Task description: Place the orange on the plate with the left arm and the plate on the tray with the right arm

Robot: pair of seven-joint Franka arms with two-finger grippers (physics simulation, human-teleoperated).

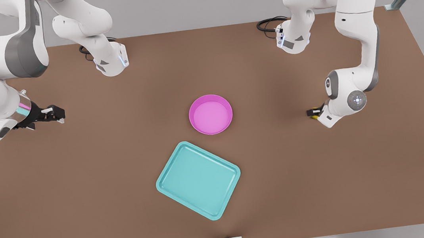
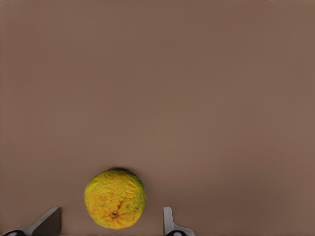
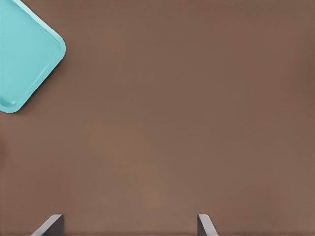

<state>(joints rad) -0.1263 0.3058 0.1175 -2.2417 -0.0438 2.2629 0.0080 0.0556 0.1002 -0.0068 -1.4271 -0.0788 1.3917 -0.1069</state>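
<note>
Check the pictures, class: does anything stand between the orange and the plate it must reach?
Nothing visible does. The orange sits between the open fingers of the left gripper at the front view's right; only bare table separates it from the plate.

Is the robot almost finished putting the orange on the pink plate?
Not yet, nothing is done. The left gripper is open around the orange, which sits on the table. The plate is empty and lies beside the tray, not on it. The right gripper waits open, far from the plate. Both placings remain.
</note>
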